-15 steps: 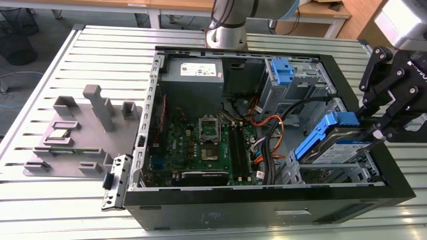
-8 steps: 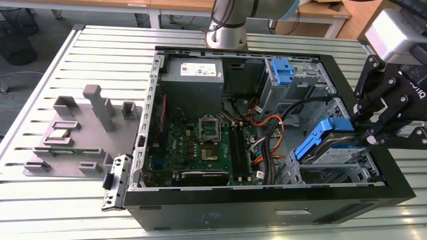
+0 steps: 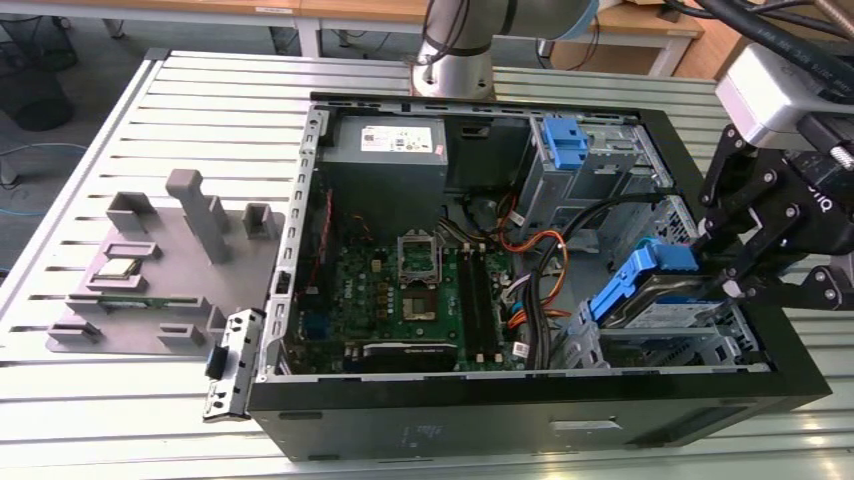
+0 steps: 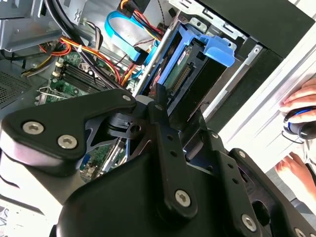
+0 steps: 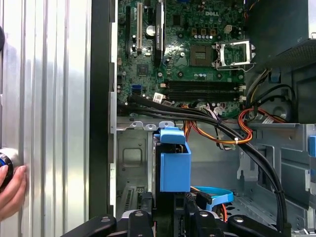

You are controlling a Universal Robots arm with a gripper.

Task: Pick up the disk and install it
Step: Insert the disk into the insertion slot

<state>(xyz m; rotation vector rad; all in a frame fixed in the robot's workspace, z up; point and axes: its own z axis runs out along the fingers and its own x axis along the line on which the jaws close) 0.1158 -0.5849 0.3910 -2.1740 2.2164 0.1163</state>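
The disk is a silver drive in blue plastic rails. It sits tilted in the drive cage at the case's front corner, on the exterior view's right, with its blue handle end raised. My gripper comes in from the right and is shut on the disk's outer end. In the first wrist view the blue rail of the disk stands just ahead of my gripper. In the second wrist view one finger lies along the disk, whose connector edge shows. The contact under the fingers is hidden.
The open black computer case holds a motherboard, a grey power-supply box, a blue bracket in the far bay, and black and orange cables beside the cage. A grey fixture lies left. A person's hand rests beside the case.
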